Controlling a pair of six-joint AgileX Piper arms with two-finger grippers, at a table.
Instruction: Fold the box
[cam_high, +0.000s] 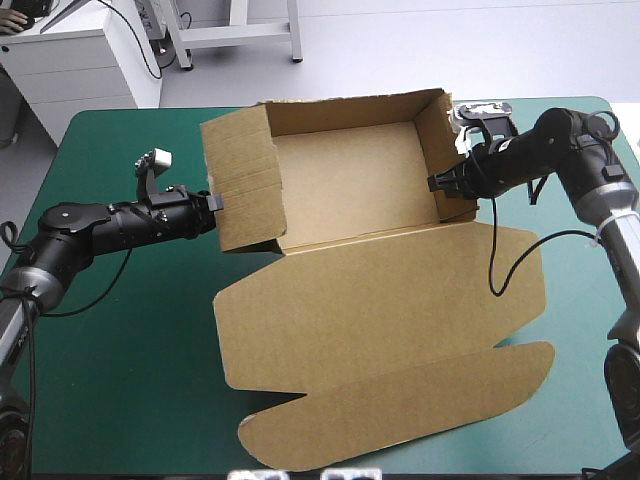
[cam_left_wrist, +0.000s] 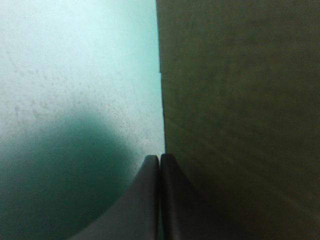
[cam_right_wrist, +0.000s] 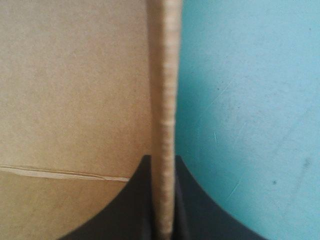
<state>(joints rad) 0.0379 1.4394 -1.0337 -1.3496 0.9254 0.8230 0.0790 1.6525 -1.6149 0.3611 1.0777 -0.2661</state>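
Box (cam_high: 345, 180): an open tray with its walls raised, sitting on the teal-green cover (cam_high: 120, 380).
Lid (cam_high: 380, 320): lies flat on the box's near side.
Left gripper (cam_high: 214, 201): against the box's left wall, black fingers pressed together, tips touching that wall's edge.
Right gripper (cam_high: 440, 182): on the box's right wall, clamped over its top edge, with the board pinched between the fingers (cam_right_wrist: 135, 205).
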